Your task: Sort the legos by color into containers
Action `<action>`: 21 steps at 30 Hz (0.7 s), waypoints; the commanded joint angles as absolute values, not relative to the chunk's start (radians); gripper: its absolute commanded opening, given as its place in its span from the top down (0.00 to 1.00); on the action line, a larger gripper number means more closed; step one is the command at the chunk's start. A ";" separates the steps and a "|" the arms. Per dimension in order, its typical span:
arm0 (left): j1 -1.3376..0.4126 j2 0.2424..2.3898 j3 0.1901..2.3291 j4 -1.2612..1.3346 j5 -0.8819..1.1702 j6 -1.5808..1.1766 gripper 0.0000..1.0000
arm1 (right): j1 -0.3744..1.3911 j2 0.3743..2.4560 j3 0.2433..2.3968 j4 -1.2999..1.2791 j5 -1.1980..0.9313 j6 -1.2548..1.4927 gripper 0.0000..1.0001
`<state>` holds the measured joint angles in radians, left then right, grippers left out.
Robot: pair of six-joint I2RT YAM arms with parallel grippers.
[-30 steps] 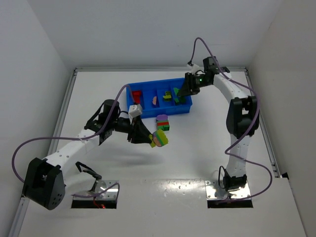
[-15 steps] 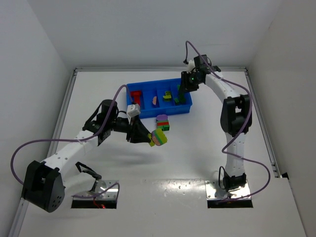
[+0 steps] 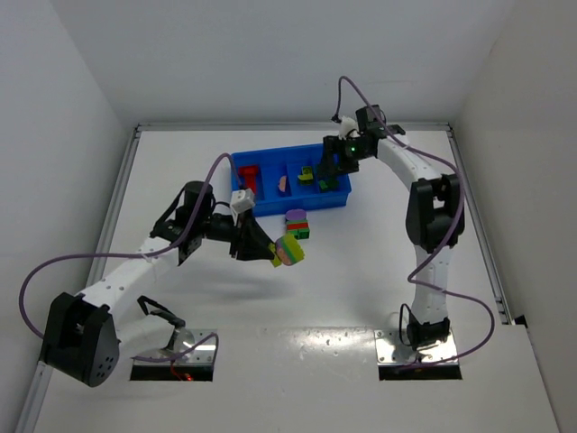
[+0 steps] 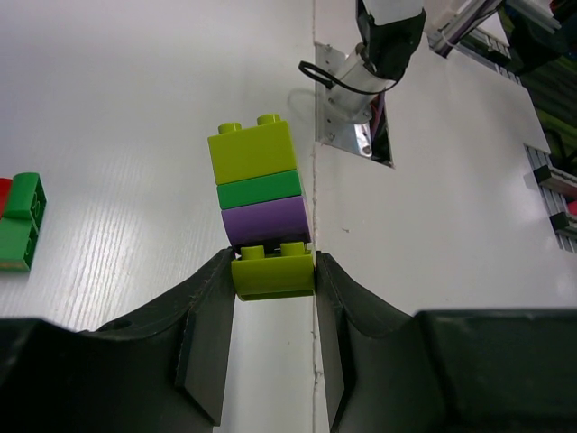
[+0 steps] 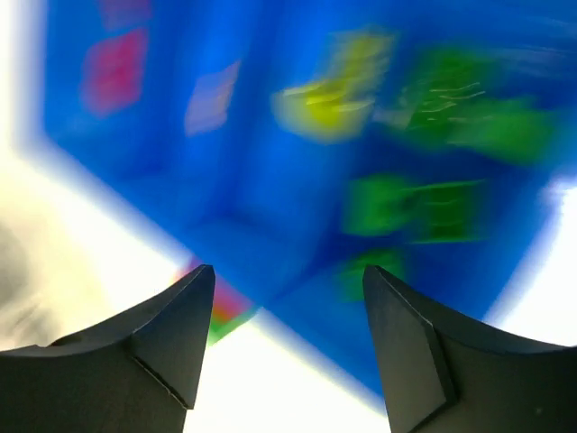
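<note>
My left gripper (image 3: 270,253) is shut on a stack of legos (image 3: 290,251) and holds it above the table, near the front of the blue tray (image 3: 270,201). In the left wrist view the stack (image 4: 261,198) is yellow-green, green, purple, and yellow-green at the bottom, where the fingers (image 4: 209,307) clamp it. My right gripper (image 3: 326,169) is open and empty above the tray's right end; its view is blurred. The tray holds a red lego (image 3: 250,175), a pink one (image 3: 283,183), a yellow-green one (image 3: 307,175) and green ones (image 5: 406,207). Another stack (image 3: 297,224) lies in front of the tray.
The red and green end of the stack on the table shows at the left edge of the left wrist view (image 4: 22,221). A raised rail (image 3: 122,194) runs along the table's left side and back. White walls enclose the table.
My right gripper has swung left over the tray's right end. My left gripper has stayed almost still with the stack in it.
</note>
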<state>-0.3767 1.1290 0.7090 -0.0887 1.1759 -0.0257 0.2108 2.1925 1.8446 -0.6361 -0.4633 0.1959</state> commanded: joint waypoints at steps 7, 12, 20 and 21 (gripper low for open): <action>-0.339 1.155 0.727 -0.041 1.308 -0.017 1.00 | 0.189 1.933 1.605 -0.872 -1.394 -0.348 0.24; -0.339 1.187 0.759 -0.032 1.345 -0.037 1.00 | 0.265 1.979 1.634 -1.285 -1.397 -0.734 0.24; -0.339 1.232 0.778 -0.032 1.376 -0.046 1.00 | 0.334 1.982 1.611 -1.397 -1.396 -0.903 0.24; -0.339 1.232 0.778 -0.032 1.376 -0.046 1.00 | 0.347 1.982 1.600 -1.397 -1.396 -0.904 0.24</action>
